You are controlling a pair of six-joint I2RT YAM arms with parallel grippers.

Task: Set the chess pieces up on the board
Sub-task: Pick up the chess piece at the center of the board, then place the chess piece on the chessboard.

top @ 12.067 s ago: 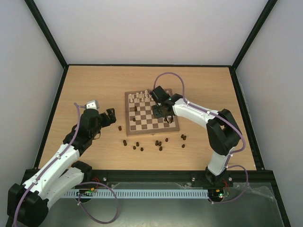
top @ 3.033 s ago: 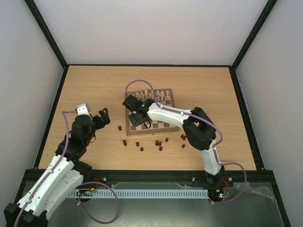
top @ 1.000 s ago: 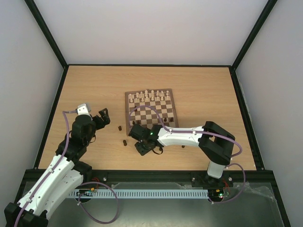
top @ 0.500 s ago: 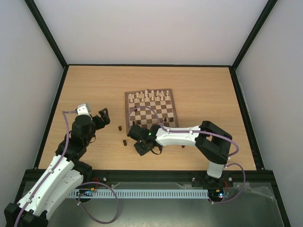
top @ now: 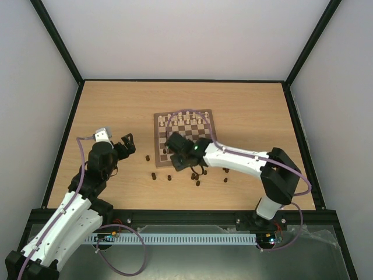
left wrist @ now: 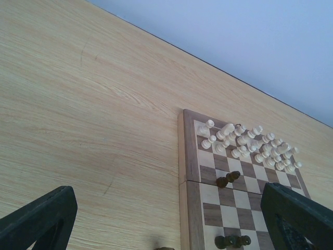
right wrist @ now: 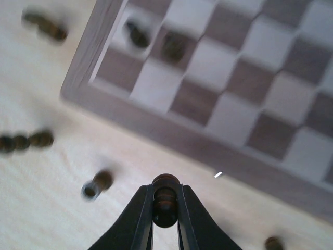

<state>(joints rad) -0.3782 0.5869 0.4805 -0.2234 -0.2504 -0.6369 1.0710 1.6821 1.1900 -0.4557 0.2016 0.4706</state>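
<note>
The board [top: 157,133] lies mid-table, with pale pieces on its far rows. My right gripper [top: 175,160] hovers over the tabletop by the board's near left corner. In the right wrist view this gripper [right wrist: 165,208] is shut on one dark brown chess piece [right wrist: 165,199], held upright between the fingers. Two dark pieces [right wrist: 174,48] lie on the board [right wrist: 208,151] near that corner. More dark chess pieces [top: 196,179] are scattered on the table in front of the board. My left gripper [top: 126,144] is open and empty, left of the board.
In the left wrist view, the pale pieces [left wrist: 244,146] crowd the board's far end and three dark pieces [left wrist: 228,179] lie on its squares. Loose dark pieces [top: 147,157] sit between my left gripper and the board. Black frame posts edge the table.
My right gripper has shut on a dark piece from the table in front of the board and lifted it toward the board's near edge. The left arm has not moved.
</note>
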